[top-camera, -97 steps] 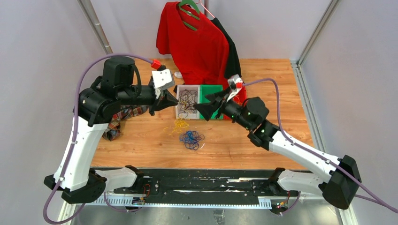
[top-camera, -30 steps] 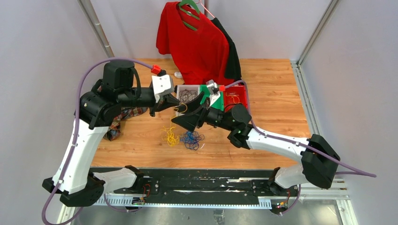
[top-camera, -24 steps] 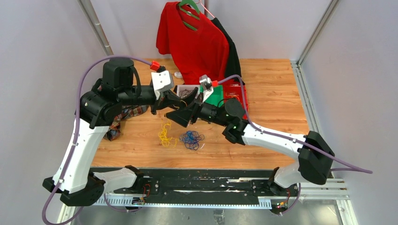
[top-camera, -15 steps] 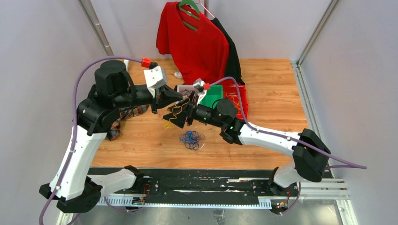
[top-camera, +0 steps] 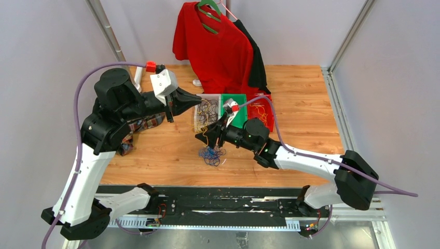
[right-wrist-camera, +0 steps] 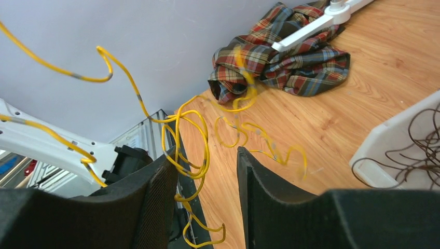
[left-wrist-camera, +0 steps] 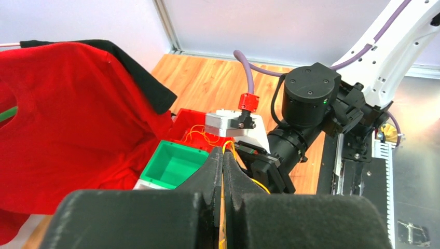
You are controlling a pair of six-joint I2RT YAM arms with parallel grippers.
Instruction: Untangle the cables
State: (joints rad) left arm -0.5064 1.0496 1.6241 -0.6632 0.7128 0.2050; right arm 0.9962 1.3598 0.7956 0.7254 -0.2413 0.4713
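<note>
Your two grippers have drawn apart in the last half second: the left gripper [top-camera: 197,98] has pulled up and back toward its own side, and the right gripper [top-camera: 201,137] has dropped toward the near edge; the yellow cable [right-wrist-camera: 191,155] now hangs in the air between them. You have one wooden table [top-camera: 306,104], its grain plain to see. Two shirts hang at the far side, a red shirt [top-camera: 218,52] in front and a black shirt [top-camera: 257,67] behind it; one plaid cloth [right-wrist-camera: 280,59] lies crumpled on the left.

You can count three small square plastic bins in a row: a white bin [right-wrist-camera: 386,150], a green bin [left-wrist-camera: 174,165] and a red bin [top-camera: 271,115]. The white one holds a loose nest of black cables [top-camera: 208,109]; the red one holds more thin yellow strands [top-camera: 261,113]. One heap of blue cables [top-camera: 210,153], mixed with dark strands, lies on the wood just below the right gripper.

Your left gripper's fingers are pressed together on the yellow cable, which comes out between their tips; your right gripper's fingers stand spread, with kinked yellow loops hanging through the gap against one finger.
</note>
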